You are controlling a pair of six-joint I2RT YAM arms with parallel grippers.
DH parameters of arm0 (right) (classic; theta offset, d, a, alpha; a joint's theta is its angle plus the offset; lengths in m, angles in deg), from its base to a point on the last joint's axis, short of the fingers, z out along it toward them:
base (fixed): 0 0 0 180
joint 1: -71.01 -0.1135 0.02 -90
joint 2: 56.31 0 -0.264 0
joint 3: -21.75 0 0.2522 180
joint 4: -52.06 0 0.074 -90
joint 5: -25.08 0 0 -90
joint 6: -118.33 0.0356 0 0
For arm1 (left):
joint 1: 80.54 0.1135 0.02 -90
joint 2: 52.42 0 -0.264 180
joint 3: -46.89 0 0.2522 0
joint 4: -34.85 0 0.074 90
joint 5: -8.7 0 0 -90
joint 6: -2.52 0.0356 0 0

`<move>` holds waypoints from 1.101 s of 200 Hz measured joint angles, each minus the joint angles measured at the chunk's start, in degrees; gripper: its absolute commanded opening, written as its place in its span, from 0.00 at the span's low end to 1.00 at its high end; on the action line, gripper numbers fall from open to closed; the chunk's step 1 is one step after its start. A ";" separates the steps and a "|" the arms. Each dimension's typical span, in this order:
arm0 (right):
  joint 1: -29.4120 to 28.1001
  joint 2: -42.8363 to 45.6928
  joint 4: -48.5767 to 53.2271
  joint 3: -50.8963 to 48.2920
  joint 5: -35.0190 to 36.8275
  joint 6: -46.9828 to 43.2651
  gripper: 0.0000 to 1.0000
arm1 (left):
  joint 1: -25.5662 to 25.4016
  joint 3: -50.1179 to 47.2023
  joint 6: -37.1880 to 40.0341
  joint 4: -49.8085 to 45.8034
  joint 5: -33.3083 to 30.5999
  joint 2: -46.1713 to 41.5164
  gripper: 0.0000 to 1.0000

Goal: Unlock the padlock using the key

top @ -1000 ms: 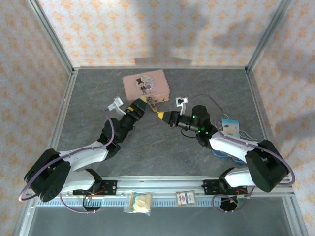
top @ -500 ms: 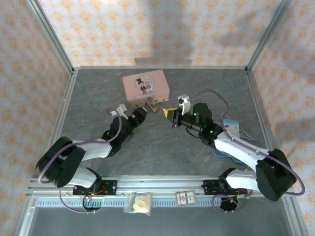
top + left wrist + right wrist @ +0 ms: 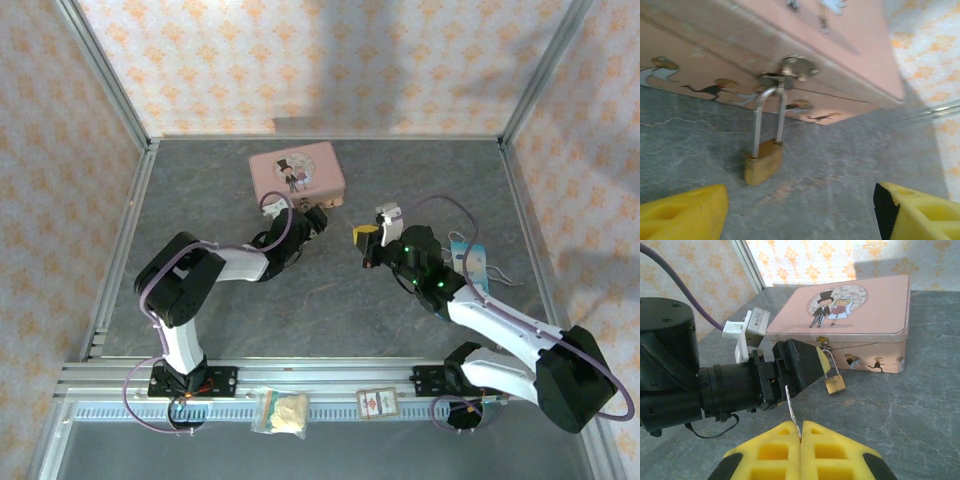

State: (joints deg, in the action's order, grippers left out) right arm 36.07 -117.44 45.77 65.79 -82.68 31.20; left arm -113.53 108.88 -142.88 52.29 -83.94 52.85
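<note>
My left fingers [image 3: 685, 210] were spread wide with nothing between them, low over the surface [image 3: 850, 165] and aimed at the padlock [image 3: 763, 162], near it but not touching. The padlock hung by its shackle [image 3: 757, 120] from the hasp [image 3: 797, 67] on the front wall of the pink tin [image 3: 865, 315], its brass body resting on the surface just beside the tin. My right fingers [image 3: 772, 450] were pinched together on the key [image 3: 792, 412], a thin sliver of blade sticking out, not yet at the lock. I couldn't see the keyhole. Risks as I judged them: the key grip looked shallow, so a side push at the keyhole could twist it or pop it out. The lock body sat loose on its shackle and would swing away unless the left clamped it first. An off-centre left close could shove the body against the tin or drag the tin. Both arms crowded one spot, so they could bump.
</note>
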 measured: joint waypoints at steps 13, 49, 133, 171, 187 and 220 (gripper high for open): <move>0.00 0.02 -0.02 -0.09 0.44 0.00 0.00 | -0.02 0.50 -0.02 -1.09 -0.87 1.73 0.72; 0.00 0.02 0.00 -0.09 0.61 0.02 0.00 | -0.02 3.23 0.00 -1.60 -2.16 4.96 0.64; 0.00 -0.33 0.02 -0.09 0.20 0.74 0.00 | -0.46 6.64 2.16 -0.52 -5.57 9.09 0.55; 0.00 -0.70 0.04 -0.09 0.20 1.09 0.00 | -0.39 10.25 3.52 1.18 -7.17 12.50 0.53; 0.00 -0.81 0.04 -0.07 0.20 1.14 0.00 | -0.26 11.74 3.96 1.75 -7.74 13.94 0.48; 0.00 -0.87 0.09 -0.09 0.24 1.46 0.00 | 0.39 12.90 4.13 4.26 -7.61 16.15 0.28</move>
State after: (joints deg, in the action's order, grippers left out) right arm 36.07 -118.31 45.86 65.70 -82.44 32.67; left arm -113.14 121.77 -138.75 56.56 -91.54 69.00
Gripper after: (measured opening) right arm 0.045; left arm 0.324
